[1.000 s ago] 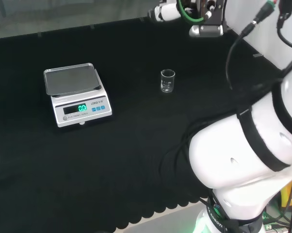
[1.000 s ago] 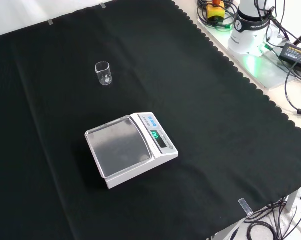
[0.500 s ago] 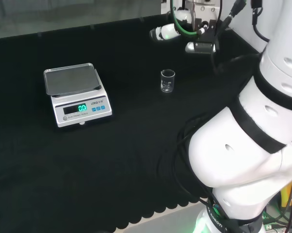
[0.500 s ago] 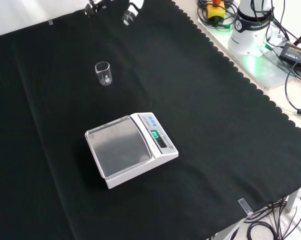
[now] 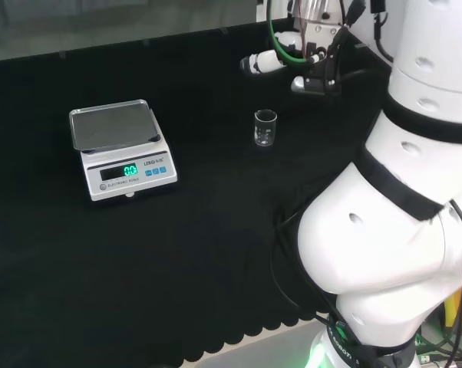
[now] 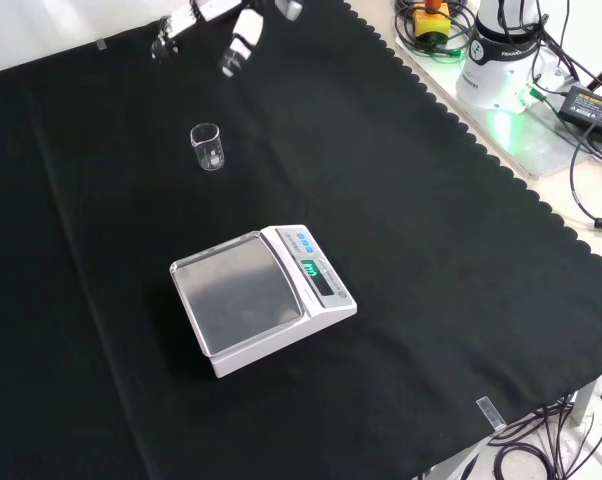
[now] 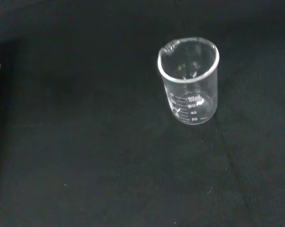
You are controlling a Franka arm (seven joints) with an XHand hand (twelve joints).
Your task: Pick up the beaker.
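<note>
A small clear glass beaker (image 5: 265,127) stands upright and empty on the black cloth; in the front view the beaker (image 6: 207,147) is left of centre near the top. The wrist view has the beaker (image 7: 190,80) close up, with printed marks on its wall. In the head view my hand (image 5: 265,61) hovers above and beyond it, apart from it. From the front view's top edge the hand (image 6: 238,45) reaches in with its fingers straight and spread, holding nothing.
A white digital scale (image 5: 120,149) with a steel pan stands on the cloth; the scale (image 6: 261,295) is nearer the camera than the beaker in the front view. The arm's white links (image 5: 400,215) take up the head view's right. Cables and boxes (image 6: 541,70) lie off the cloth.
The hand has come down and closer to the beaker, entering the front view from the top. The arm's links have swung in the head view. Beaker and scale have not moved.
</note>
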